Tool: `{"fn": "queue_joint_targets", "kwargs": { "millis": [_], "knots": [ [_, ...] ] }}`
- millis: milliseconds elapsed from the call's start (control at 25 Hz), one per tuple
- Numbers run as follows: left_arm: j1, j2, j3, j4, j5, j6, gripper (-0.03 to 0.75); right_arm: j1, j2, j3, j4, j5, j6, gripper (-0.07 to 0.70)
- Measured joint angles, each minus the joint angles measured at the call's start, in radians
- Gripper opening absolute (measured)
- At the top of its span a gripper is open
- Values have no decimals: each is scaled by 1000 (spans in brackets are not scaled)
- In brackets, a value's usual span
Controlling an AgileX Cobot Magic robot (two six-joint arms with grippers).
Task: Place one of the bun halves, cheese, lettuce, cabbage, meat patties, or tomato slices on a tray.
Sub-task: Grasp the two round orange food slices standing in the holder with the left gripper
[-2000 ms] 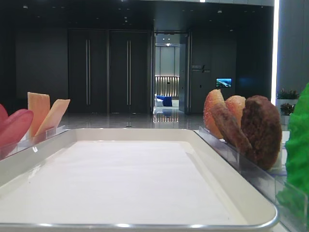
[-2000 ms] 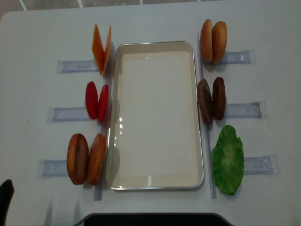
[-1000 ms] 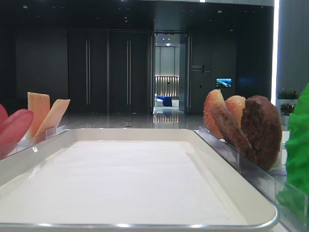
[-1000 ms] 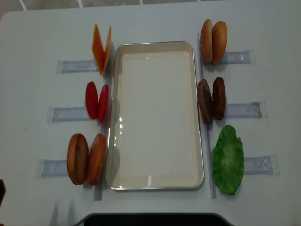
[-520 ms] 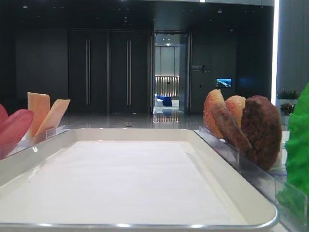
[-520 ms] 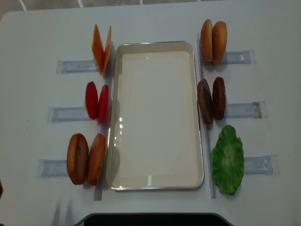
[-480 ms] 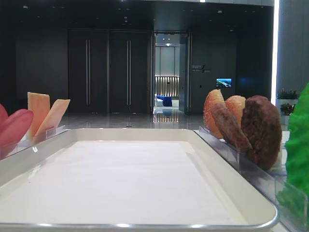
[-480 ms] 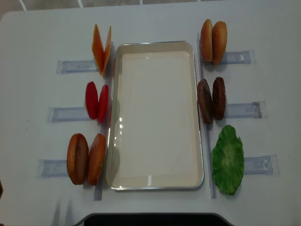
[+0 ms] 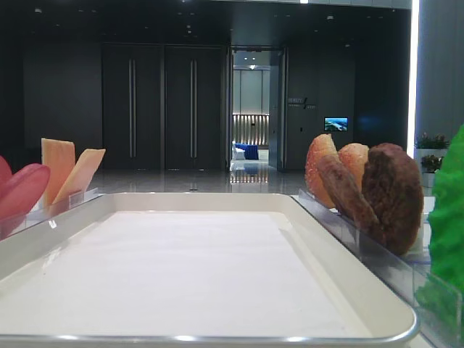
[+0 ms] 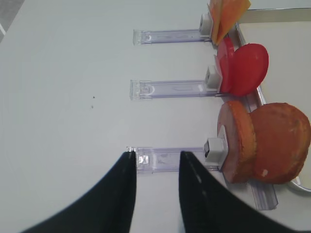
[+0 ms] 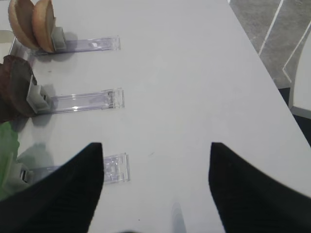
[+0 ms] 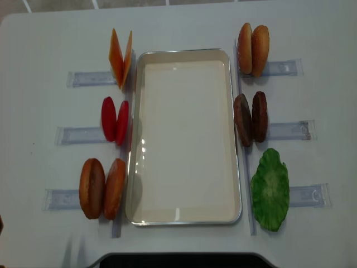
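1. Currently the left gripper [image 10: 157,154] is hanging low over the table [image 10: 73,97] with its two dark fingers [image 10: 116,194] standing a modest gap apart and pinching nothing; only the end of a clear holder [image 10: 165,159] is showing between them.
2. Over the last second those fingers are drawing closer together, and in the overhead view the dark tip that was poking in at the bottom-left corner two seconds ago is slipping almost wholly out of frame.
3. Meanwhile the right gripper [image 11: 155,144] is waiting with its fingers spread wide and empty, near the lettuce's holder on its own side of the table.
4. Just right of the left gripper in its wrist view, the nearest bun halves [image 10: 262,145] are standing on edge, untouched, at the tray end of that holder; the tomato slices [image 10: 245,68] and cheese [image 10: 226,12] are sitting in the racks beyond.
5. Across the tray [image 12: 184,53], the meat patties [image 12: 251,118] and lettuce [image 12: 270,188] are likewise resting in place.
6. Nothing is lying on the tray's white lining, so the task is reading as barely begun: the left arm seems to be holding still rather than gripping, and a pick of the near bun halves looks like the likeliest next step.
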Motion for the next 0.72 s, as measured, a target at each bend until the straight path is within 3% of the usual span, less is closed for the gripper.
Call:
{"fn": "queue_joint_targets", "kwargs": {
  "millis": [720],
  "knots": [
    [0,0,0,0,0,0,219,0,0,0,0,0,0,445]
  ]
}}
